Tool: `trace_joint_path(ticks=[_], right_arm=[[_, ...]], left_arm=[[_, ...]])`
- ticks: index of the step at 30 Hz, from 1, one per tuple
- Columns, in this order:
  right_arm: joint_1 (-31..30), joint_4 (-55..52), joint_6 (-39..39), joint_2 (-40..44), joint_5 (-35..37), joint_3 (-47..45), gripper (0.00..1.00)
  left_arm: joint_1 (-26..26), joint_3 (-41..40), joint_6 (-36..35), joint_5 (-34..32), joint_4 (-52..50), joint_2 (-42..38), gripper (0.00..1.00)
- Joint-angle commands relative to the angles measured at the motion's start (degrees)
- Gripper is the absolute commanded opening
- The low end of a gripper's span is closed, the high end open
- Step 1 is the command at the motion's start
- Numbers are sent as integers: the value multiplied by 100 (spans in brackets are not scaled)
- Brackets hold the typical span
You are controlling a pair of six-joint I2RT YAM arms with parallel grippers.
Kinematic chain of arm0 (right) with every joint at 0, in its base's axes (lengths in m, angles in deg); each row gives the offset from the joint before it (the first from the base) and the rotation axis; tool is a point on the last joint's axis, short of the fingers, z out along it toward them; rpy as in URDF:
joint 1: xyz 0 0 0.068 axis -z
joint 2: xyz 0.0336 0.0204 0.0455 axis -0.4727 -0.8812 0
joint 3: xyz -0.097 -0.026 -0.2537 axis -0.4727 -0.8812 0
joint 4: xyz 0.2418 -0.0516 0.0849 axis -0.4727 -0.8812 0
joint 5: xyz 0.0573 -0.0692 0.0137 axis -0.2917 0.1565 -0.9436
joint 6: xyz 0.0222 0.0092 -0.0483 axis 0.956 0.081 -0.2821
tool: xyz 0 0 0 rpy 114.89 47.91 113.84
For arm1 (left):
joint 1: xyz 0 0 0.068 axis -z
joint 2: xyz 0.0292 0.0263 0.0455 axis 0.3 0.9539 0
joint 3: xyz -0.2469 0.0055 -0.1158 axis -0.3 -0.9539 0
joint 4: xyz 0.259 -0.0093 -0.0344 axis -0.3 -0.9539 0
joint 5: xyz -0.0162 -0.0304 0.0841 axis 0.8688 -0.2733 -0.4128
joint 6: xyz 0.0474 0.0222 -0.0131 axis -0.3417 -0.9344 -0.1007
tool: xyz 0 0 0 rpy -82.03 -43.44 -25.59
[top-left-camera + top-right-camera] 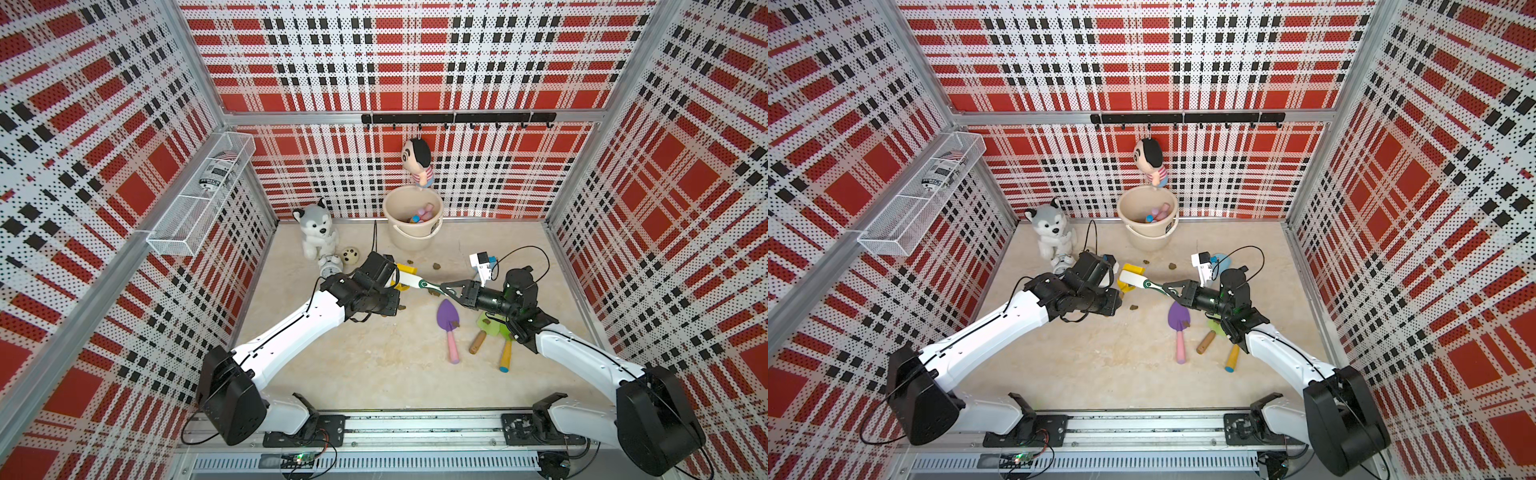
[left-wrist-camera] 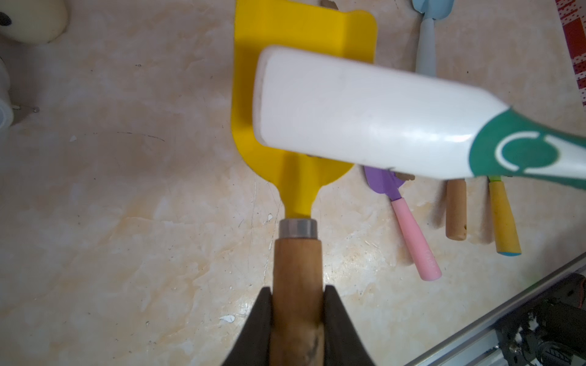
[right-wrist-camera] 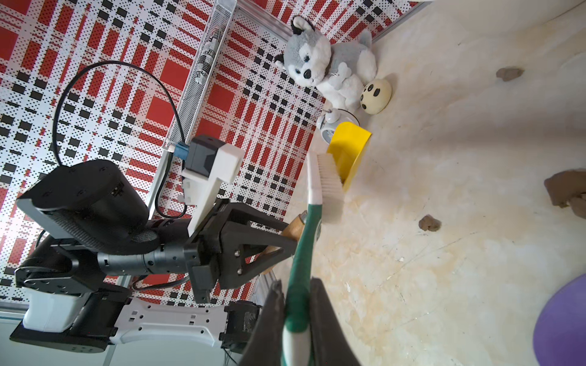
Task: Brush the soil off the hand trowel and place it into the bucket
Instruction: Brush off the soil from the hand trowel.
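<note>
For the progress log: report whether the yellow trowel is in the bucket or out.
Out. The left gripper holds the yellow trowel by its wooden handle, well short of the bucket, with the brush over its blade.

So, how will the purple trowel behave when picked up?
The purple trowel looks rigid, its blade holding a pointed shape, so it should lift as one piece. The soil lump on its blade seems loose and may fall off if tilted.
</note>
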Motion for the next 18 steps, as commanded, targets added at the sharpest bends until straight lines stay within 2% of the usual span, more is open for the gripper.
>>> trace_joint_path(ticks=[1,12,18], right_arm=[[-3,-296,-280,114,462,92,0],[58,-834,-498,674,714,347,0],[-272,-410,-385,402,94,271,0]], left_arm=[[-42,-58,-28,88,146,-121,0],[-37,-325,10,151,247,-173,0],[-42,-273,28,175,269,-197,0]])
